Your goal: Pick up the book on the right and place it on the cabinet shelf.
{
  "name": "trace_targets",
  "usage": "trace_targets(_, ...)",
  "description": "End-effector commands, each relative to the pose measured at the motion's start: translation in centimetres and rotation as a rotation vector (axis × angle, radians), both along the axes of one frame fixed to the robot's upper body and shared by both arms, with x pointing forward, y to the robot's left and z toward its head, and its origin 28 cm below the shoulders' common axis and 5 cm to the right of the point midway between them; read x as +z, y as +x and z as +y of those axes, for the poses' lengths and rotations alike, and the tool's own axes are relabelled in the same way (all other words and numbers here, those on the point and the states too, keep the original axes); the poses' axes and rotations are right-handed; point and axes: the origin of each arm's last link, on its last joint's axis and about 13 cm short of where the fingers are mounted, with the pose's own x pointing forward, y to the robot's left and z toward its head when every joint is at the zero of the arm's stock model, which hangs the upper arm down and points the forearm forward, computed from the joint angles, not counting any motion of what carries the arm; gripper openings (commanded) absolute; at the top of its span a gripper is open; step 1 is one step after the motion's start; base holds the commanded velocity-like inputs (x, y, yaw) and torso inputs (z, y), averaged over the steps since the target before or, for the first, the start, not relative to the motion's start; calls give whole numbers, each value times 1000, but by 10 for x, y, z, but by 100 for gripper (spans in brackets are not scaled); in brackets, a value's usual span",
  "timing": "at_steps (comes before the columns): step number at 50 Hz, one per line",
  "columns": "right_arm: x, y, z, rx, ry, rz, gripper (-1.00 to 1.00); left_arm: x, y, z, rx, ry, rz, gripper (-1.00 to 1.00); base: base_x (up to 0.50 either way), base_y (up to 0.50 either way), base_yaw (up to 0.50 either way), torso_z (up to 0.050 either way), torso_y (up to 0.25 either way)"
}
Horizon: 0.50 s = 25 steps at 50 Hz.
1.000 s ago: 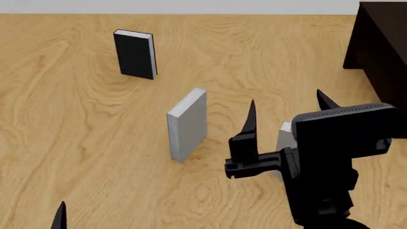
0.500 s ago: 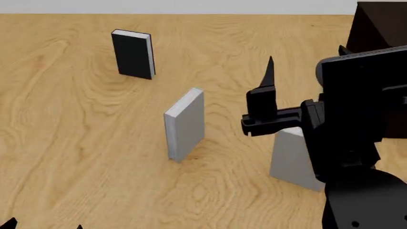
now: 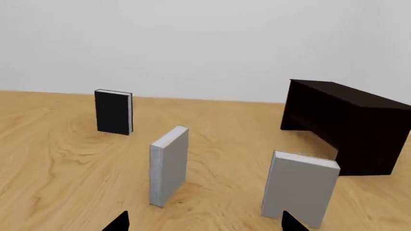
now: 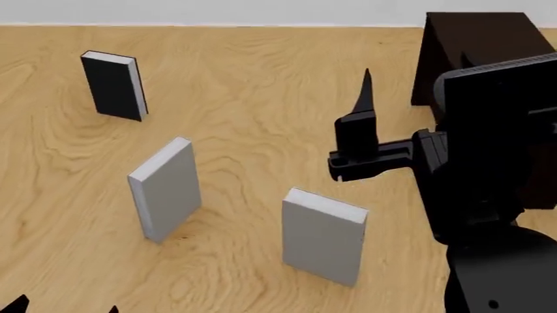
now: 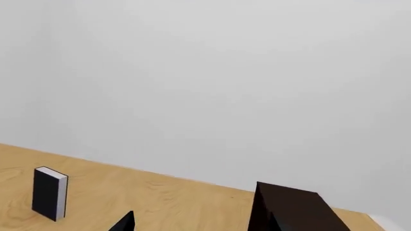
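Three books stand upright on the wooden floor. The book on the right (image 4: 324, 235) (image 3: 299, 190) is light grey with white page edges and stands free. The dark cabinet shelf (image 4: 487, 39) (image 3: 350, 122) (image 5: 289, 209) rises behind it at the far right. My right gripper (image 4: 416, 68) (image 5: 199, 226) hangs open and empty, well above the book and in front of the cabinet. Only the tips of my left gripper (image 4: 62, 306) (image 3: 204, 226) show, low and near, wide apart with nothing between them; the book stands just beyond one of its fingertips (image 3: 290, 222).
A second grey book (image 4: 165, 189) (image 3: 168, 166) stands to the left of the right one. A black-covered book (image 4: 113, 85) (image 3: 113, 111) (image 5: 50, 192) stands farther back on the left. A pale wall closes off the floor behind.
The right arm rose from beside the right book to well above it. The head view then swung right, so the books sit further left and the right book shows fully and more of the cabinet shows.
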Motion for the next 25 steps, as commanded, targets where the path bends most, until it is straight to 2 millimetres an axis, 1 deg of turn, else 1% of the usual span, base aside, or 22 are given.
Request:
trace_targets(1, 3, -2, 1, 22, -13, -16, 100, 2, 0, 0, 5, 5, -16, 100, 383, -344, 0, 0, 0)
trace_targets(13, 3, -4, 3, 38, -25, -28, 100, -2, 1, 0, -2, 3, -18, 100, 464, -240, 0, 0, 0)
trace_targets(25, 2, -3, 5, 51, -34, -20, 100, 2, 0, 0, -6, 2, -20, 100, 480, -95, 0, 0, 1)
